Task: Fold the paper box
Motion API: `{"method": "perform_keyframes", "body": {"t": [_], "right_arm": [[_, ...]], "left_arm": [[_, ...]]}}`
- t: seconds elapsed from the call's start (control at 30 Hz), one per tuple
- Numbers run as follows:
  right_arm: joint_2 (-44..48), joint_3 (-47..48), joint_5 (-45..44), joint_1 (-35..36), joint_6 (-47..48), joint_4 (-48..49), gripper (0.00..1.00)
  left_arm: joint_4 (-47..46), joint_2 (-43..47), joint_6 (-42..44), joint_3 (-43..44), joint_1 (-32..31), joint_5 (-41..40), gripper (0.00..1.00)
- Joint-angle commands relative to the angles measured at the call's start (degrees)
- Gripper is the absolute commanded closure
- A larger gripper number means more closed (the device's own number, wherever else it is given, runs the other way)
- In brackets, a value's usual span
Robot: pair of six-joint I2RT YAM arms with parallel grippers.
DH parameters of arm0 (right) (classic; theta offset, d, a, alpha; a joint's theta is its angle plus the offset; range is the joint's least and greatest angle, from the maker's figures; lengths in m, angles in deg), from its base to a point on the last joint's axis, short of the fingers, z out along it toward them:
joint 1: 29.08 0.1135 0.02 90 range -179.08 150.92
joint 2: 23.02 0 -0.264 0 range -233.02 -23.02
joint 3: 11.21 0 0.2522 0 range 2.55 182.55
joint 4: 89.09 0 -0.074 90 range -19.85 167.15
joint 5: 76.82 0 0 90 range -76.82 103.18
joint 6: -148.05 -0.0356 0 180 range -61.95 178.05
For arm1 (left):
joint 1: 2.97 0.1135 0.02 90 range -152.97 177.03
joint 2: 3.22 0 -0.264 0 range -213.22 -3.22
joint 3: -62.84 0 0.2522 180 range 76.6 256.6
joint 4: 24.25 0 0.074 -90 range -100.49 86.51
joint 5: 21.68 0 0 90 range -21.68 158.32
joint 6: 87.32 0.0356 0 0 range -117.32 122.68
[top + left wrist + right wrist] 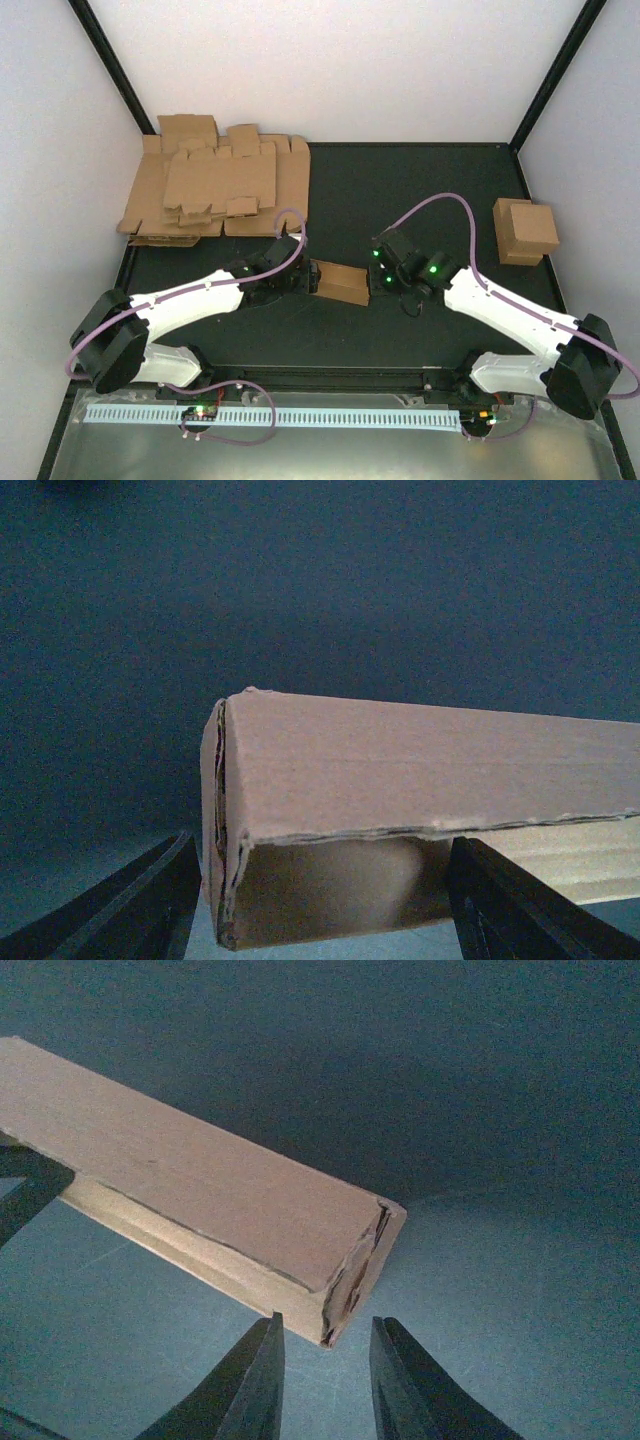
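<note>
The paper box (338,283) is lying on the dark table in front of me, between my two arms. It is plain brown cardboard, folded into a small rectangular shape. One long side is sitting open, and at the corner the edges are showing thin gaps where the cardboard layers are meeting.

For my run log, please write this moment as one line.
left pincer: around paper box | right pincer: closing, beside box end

paper box (340,283): plain brown | table (420,330): black | arms (190,300): white
</note>
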Motion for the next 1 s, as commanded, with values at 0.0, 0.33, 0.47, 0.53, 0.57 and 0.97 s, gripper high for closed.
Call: {"method": "perform_keyframes", "body": {"t": [0.0, 0.33, 0.47, 0.53, 0.57, 0.97], "right_arm": [[-1.89, 1.95, -2.64, 0.12, -0.22, -0.60, 0.73], [-2.83, 1.95, -2.07, 0.10, -0.41, -0.76, 0.97], [-2.15, 1.07, -0.49, 0.07, -0.87, -0.53, 0.98], [-2.09, 0.54, -0.24, 0.16, -1.13, -0.68, 0.98], [-2.11, 0.28, -0.11, 0.20, -1.25, -0.73, 0.98], [-2.80, 0.10, -2.04, 0.45, -0.60, -3.45, 0.98]], "left_arm": [[4.63, -1.59, 0.16, 0.30, -0.74, 0.35, 0.30], [4.55, -1.89, 0.32, 0.69, -0.85, 0.44, 0.30], [4.55, -2.01, 0.16, 0.65, -0.84, 0.53, 0.30], [4.55, -1.91, 0.00, 0.58, -0.91, 0.53, 0.30], [4.47, -1.80, -0.02, 0.57, -0.92, 0.48, 0.30], [4.77, -2.04, -0.20, 0.57, -0.93, 0.09, 0.30]]}}
